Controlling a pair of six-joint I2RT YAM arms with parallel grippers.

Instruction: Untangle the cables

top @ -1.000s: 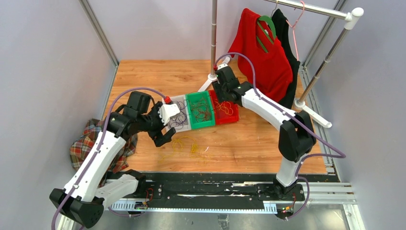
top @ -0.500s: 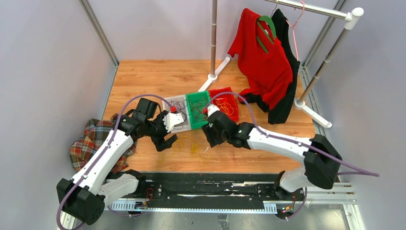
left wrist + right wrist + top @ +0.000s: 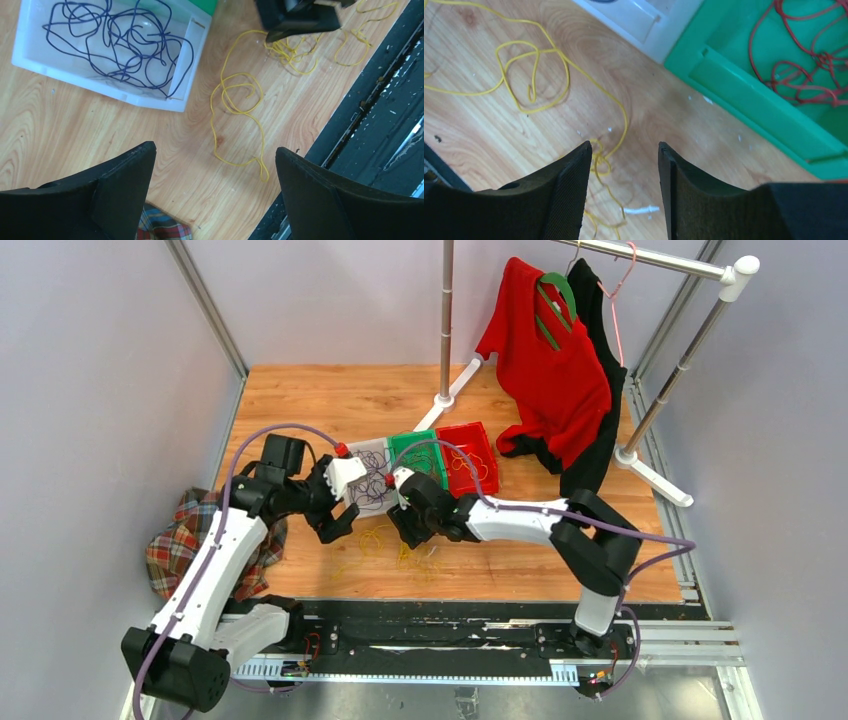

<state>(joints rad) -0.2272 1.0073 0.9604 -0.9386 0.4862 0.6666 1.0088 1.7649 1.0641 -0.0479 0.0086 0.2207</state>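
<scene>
Currently, the right pincer stands released: its two black fingers are apart, bare wood shows between them, and nothing is grasped. A small knot of the thin yellow cables lies directly beneath the gap, low in the right wrist view. One second earlier this pincer was at the far end of the tray row, over the red plastic tray. It has since swung across to the centre of the top view and now hovers above the loose yellow strands on the wooden table. The left pincer is likewise released, fully spread and empty. It has shifted only slightly and stays just left of the right pincer, with a yellow loop below it. Outward, the dark purple cables lie in the white plastic tray at upper left of the left wrist view. The red-brown cables lie in the green plastic tray at upper right of the right wrist view. Judgement: the purple and red-brown strands appear sorted, the yellow strands on the table remain, and both pincers are placed to take them up next.
</scene>
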